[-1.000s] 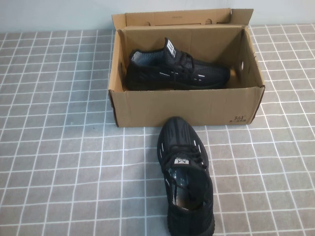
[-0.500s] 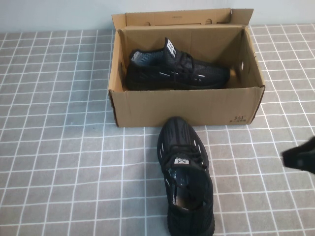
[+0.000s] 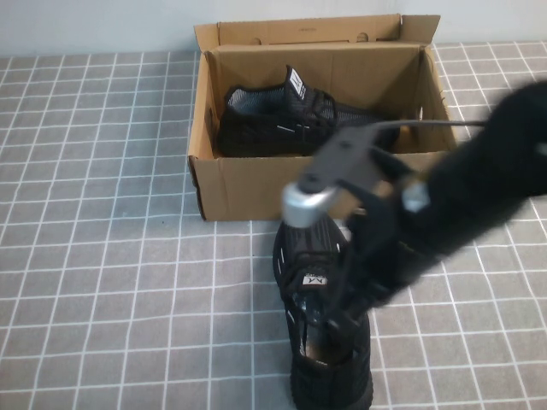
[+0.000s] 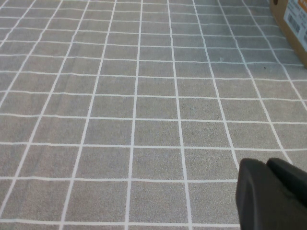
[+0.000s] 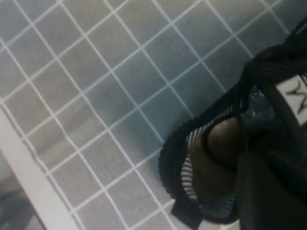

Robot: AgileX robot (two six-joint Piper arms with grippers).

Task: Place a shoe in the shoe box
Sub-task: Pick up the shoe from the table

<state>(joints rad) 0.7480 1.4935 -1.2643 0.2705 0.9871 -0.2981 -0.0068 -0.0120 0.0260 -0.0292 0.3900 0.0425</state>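
The black sneaker point(image 3: 295, 256) lies on the tiled table in front of the brown shoe box point(image 3: 248, 184), toe toward the box. My right arm reaches in from the right, blurred. My right gripper point(image 3: 342, 318) hangs over the shoe's opening, just behind the tongue label. The right wrist view shows the tan insole and heel point(image 5: 211, 158) close under it. The black mate point(image 3: 273, 120) stands on its sole inside the box. My left gripper point(image 4: 266, 164) is shut and empty, low over bare tiles, out of the high view.
The box lid flap point(image 3: 299, 32) stands up at the back. A corner of the box point(image 4: 292, 24) shows in the left wrist view. Grey tiled surface spreads left and right of the shoe. A pale table edge point(image 5: 29, 177) shows in the right wrist view.
My right arm has swung in from the right edge and now covers the box's right front and the shoe's middle. The shoes and box have not moved.
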